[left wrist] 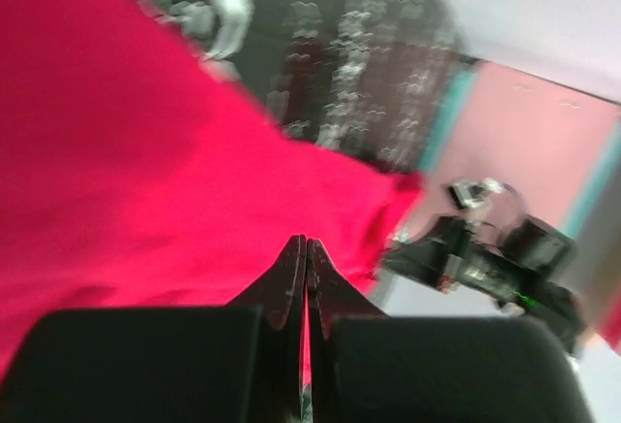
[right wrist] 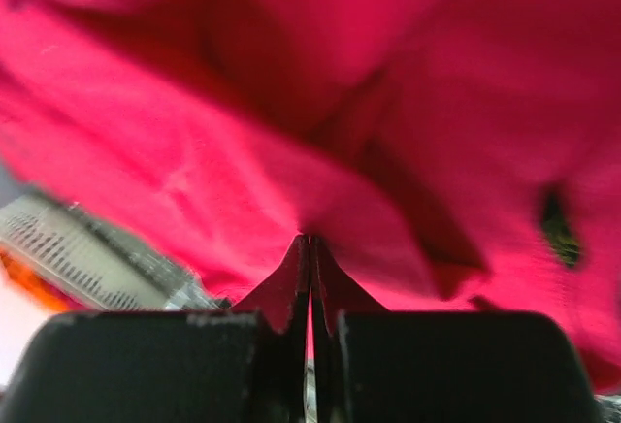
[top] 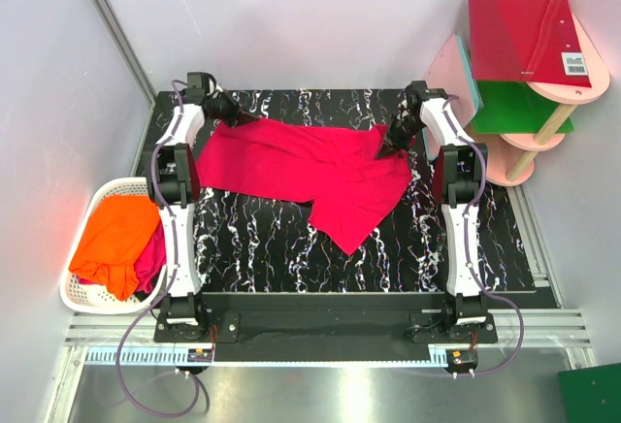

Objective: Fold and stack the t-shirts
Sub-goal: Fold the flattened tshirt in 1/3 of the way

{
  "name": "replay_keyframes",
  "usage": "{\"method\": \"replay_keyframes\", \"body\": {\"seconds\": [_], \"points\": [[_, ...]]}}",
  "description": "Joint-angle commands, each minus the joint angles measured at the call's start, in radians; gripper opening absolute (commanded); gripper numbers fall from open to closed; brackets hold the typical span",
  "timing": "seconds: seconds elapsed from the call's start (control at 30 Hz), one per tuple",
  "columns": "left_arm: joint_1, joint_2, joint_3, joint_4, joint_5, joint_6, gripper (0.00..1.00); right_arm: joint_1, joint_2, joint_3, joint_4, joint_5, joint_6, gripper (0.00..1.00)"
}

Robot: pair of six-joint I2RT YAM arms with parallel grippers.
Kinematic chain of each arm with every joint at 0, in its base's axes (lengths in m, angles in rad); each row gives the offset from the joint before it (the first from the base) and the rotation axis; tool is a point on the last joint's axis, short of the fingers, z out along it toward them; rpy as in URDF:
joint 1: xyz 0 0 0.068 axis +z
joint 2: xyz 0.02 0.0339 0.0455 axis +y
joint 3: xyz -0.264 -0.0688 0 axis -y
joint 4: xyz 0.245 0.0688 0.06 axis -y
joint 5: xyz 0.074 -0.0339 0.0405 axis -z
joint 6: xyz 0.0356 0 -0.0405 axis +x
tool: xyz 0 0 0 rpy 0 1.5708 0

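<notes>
A crimson t-shirt [top: 310, 171] is stretched across the far half of the black marbled table [top: 252, 248], one part hanging toward the middle. My left gripper [top: 233, 113] is shut on its far left edge; in the left wrist view the fingers [left wrist: 307, 253] pinch the red cloth [left wrist: 146, 151]. My right gripper [top: 393, 146] is shut on its far right edge; in the right wrist view the fingers [right wrist: 310, 248] pinch the cloth [right wrist: 291, 103]. An orange t-shirt [top: 116, 239] lies on another crimson one [top: 152, 251] in a white basket [top: 82, 297] at the left.
A pink shelf stand [top: 543, 83] with flat red [top: 524, 35] and green [top: 514, 108] boards stands at the far right, a pink teal-edged board [top: 451, 79] beside it. Grey walls close the back and sides.
</notes>
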Motion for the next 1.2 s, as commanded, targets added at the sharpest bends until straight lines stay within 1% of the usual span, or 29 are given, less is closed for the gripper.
{"method": "replay_keyframes", "body": {"seconds": [0.0,0.03,0.13,0.27,0.4,0.47,0.57,0.67,0.83,1.0,1.17], "points": [[0.004,-0.017,0.13,-0.258,-0.206,0.266,0.0,0.009,-0.057,0.005,0.006,0.171,-0.016,0.0],[-0.001,-0.024,0.156,-0.283,-0.269,0.301,0.0,0.01,-0.061,0.005,0.012,0.192,-0.016,0.0],[-0.004,-0.027,0.158,-0.323,-0.314,0.358,0.0,0.011,-0.047,0.012,0.052,0.249,-0.022,0.0],[-0.015,-0.021,0.167,-0.359,-0.367,0.403,0.0,0.013,-0.015,0.067,0.069,0.274,-0.013,0.0],[-0.029,-0.025,0.164,-0.4,-0.43,0.461,0.0,0.023,0.004,0.084,0.105,0.329,-0.02,0.0],[-0.033,-0.033,0.147,-0.415,-0.473,0.481,0.0,0.025,0.019,0.101,0.119,0.358,-0.022,0.0],[-0.047,-0.077,0.072,-0.414,-0.527,0.497,0.0,0.037,0.057,0.156,0.128,0.39,-0.027,0.0],[-0.078,-0.09,0.063,-0.415,-0.538,0.491,0.0,0.046,0.1,0.218,0.128,0.419,-0.03,0.0],[-0.095,-0.126,0.06,-0.419,-0.552,0.461,0.0,0.06,0.159,0.294,0.133,0.465,-0.053,0.0],[-0.124,-0.205,0.025,-0.414,-0.579,0.418,0.0,0.068,0.209,0.37,0.151,0.502,-0.076,0.0],[-0.145,-0.241,-0.027,-0.415,-0.573,0.408,0.0,0.071,0.226,0.37,0.32,0.499,-0.057,0.0]]}}
